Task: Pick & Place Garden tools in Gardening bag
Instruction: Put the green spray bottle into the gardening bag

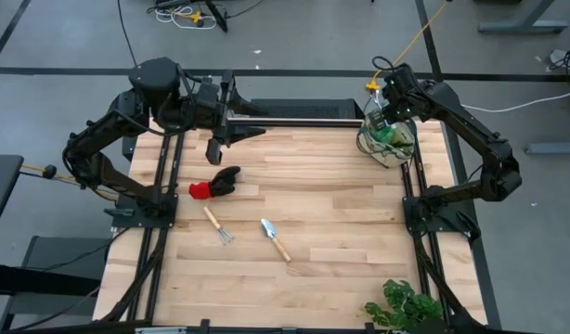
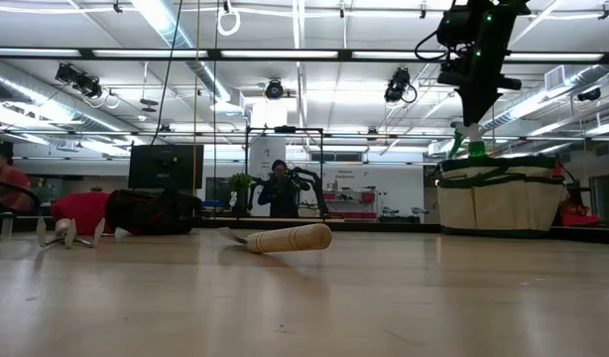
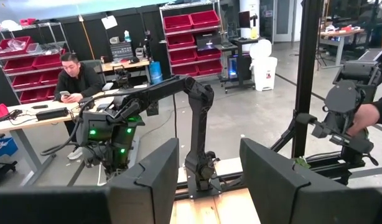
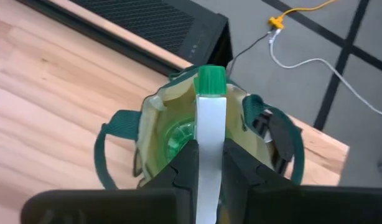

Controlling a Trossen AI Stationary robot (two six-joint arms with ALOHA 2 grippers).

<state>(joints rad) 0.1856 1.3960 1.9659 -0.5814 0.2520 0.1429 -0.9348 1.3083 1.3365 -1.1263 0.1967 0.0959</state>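
Observation:
My right gripper (image 1: 388, 119) is shut on the green spray bottle (image 4: 211, 81) and hangs over the open beige bag with the dark green rim (image 1: 393, 147), which stands at the table's far right. My left gripper (image 1: 231, 130) is open and empty, raised above the table's far left. The red-and-black glove (image 1: 213, 183), the mini rake (image 1: 218, 225) and the silver trowel with the wooden handle (image 1: 275, 239) lie flat on the table's middle. The pruning shears do not show. My right gripper pinches the spray bottle's white head (image 4: 209, 143) between its two fingers (image 4: 181, 168), below the green nozzle tip. The fingers come from above, pointing down. The bottle hangs below them, its green body (image 4: 178, 140) down in the bag's opening (image 2: 473, 149).
A leafy green plant (image 1: 406, 306) stands at the table's near right corner. The dark arm frames run along both sides of the table. A person sits at a desk in the room beyond (image 3: 73, 74). Bare wood lies between the tools and the bag (image 1: 331, 204).

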